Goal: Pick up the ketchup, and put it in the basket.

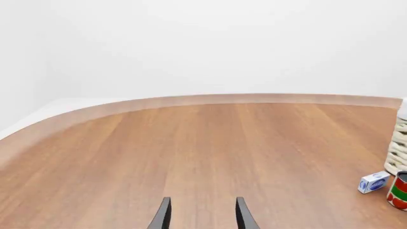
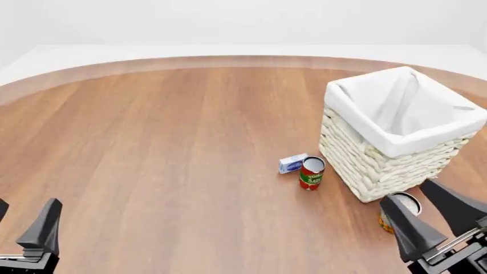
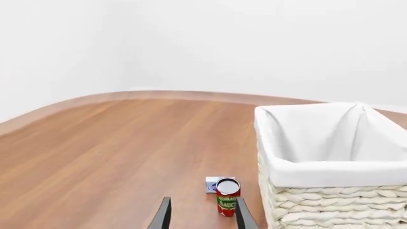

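The ketchup is not in any view. The basket point(image 2: 364, 165), cream wicker with a white liner, stands at the right of the table; it also fills the lower right of the right wrist view point(image 3: 330, 205) and shows at the edge of the left wrist view point(image 1: 399, 152). My right gripper point(image 2: 405, 190) hangs open at the near right, just in front of the basket's near corner, with nothing between its fingers point(image 3: 203, 199). My left gripper point(image 2: 27, 201) is open at the near left, over bare wood point(image 1: 203, 199).
A red-and-green tomato sauce can point(image 2: 311, 172) point(image 3: 228, 195) point(image 1: 399, 191) stands left of the basket, with a small blue-and-white box point(image 2: 292, 163) point(image 3: 213, 183) point(image 1: 374, 182) beside it. Another can point(image 2: 411, 201) with a grey top and yellow side sits partly behind my right fingers.
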